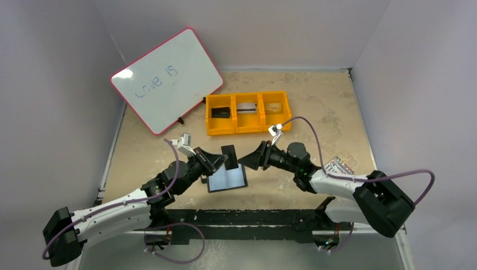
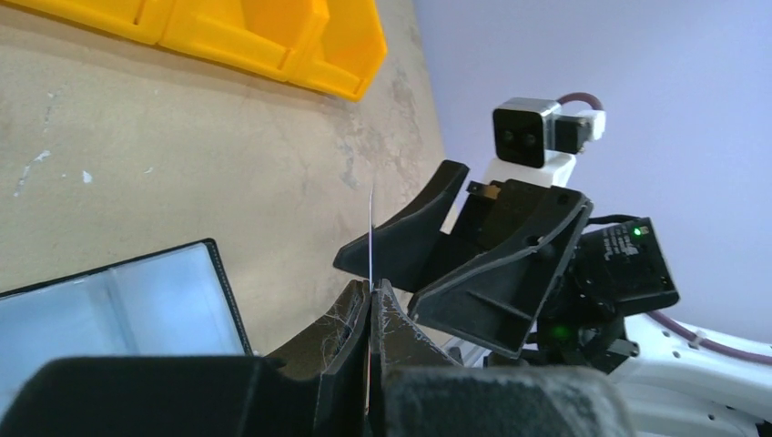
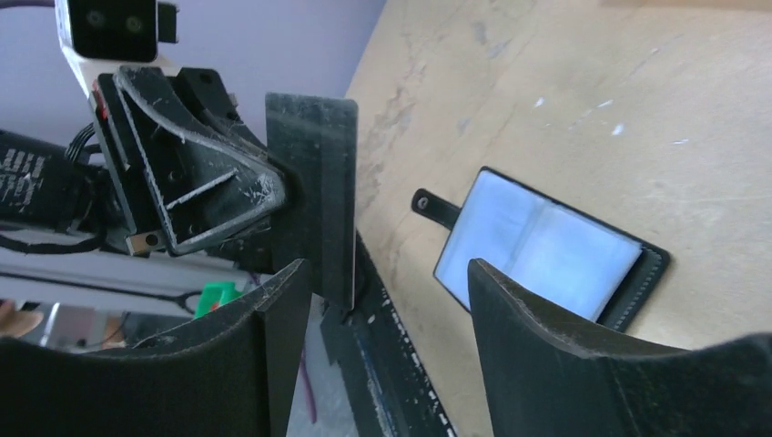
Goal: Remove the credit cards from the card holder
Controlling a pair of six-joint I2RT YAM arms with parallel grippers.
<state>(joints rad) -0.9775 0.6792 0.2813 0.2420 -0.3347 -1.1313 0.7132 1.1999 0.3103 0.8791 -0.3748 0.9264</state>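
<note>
The black card holder (image 1: 226,178) lies open on the table, its shiny sleeves facing up; it also shows in the left wrist view (image 2: 109,300) and the right wrist view (image 3: 537,246). My left gripper (image 1: 216,160) is shut on a black credit card (image 1: 229,156) and holds it roughly flat, well above the holder. The card is edge-on in the left wrist view (image 2: 371,228), between my shut fingertips (image 2: 371,287). My right gripper (image 1: 250,159) is open and faces the card from the right. In the right wrist view the card (image 3: 314,182) is by the left finger of my open right gripper (image 3: 390,273).
An orange three-compartment tray (image 1: 247,129) stands behind, with a black card (image 1: 220,112), a silvery card (image 1: 246,108) and a tan card (image 1: 273,107) in it. A whiteboard (image 1: 166,79) leans at the back left. A marker pack (image 1: 339,166) lies by the right arm.
</note>
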